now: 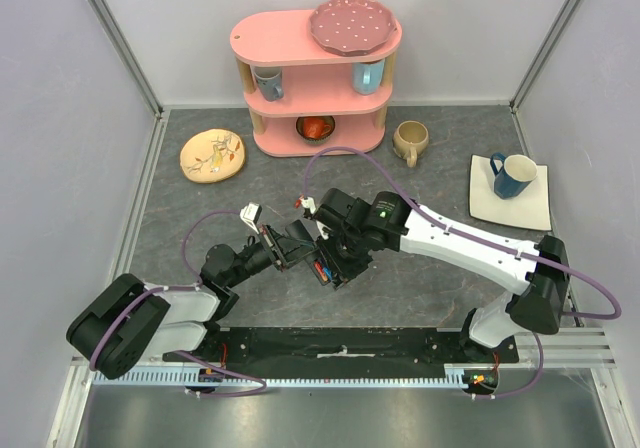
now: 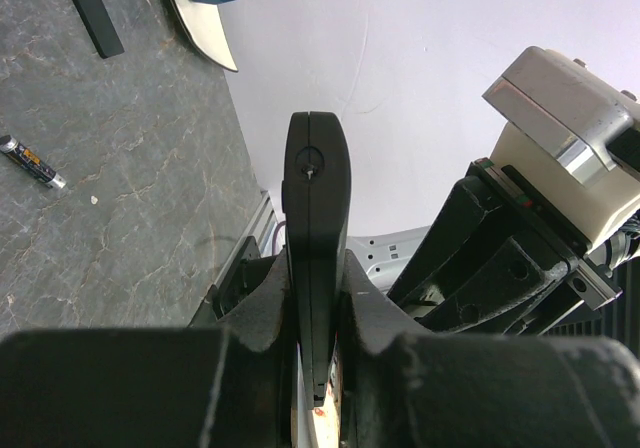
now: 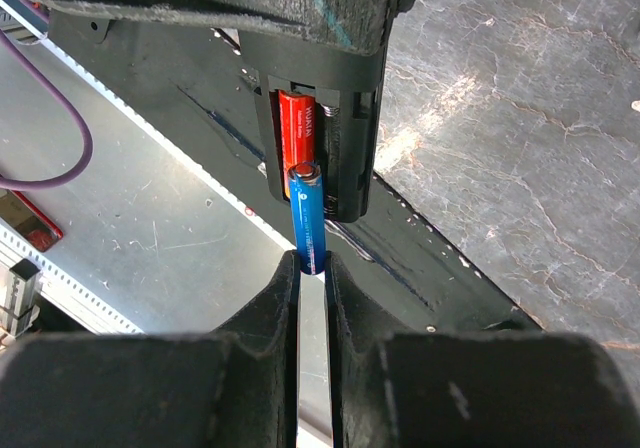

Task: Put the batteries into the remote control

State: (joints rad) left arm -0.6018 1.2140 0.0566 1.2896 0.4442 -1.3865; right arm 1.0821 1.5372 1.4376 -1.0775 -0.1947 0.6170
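- Blue battery (image 3: 310, 223) is pinched at its lower end by the right gripper (image 3: 310, 268), which is clenched on it; the free, metal-capped end points straight ahead at the remote control (image 3: 355, 153).
- Left gripper (image 2: 317, 288) is clamped on the remote's lower half and holds it up off the bench (image 2: 150, 188), with the open recess turned toward the right arm.
- Red battery (image 3: 297, 128) already lies in one slot of the recess; the slot beside it looks empty.
- Key relation: the blue battery's long axis runs nearly in line with the recess, and its tip sits at the near end of the recess, just in front of the red one's lower end. Whether it touches the casing I cannot tell.
- My judgement: the right arm makes the next move, nudging the tip across to the empty slot, then laying the battery flat along it.
- Another battery (image 2: 32, 161) and the battery cover (image 2: 95, 18) lie on the bench, well apart from both arms.
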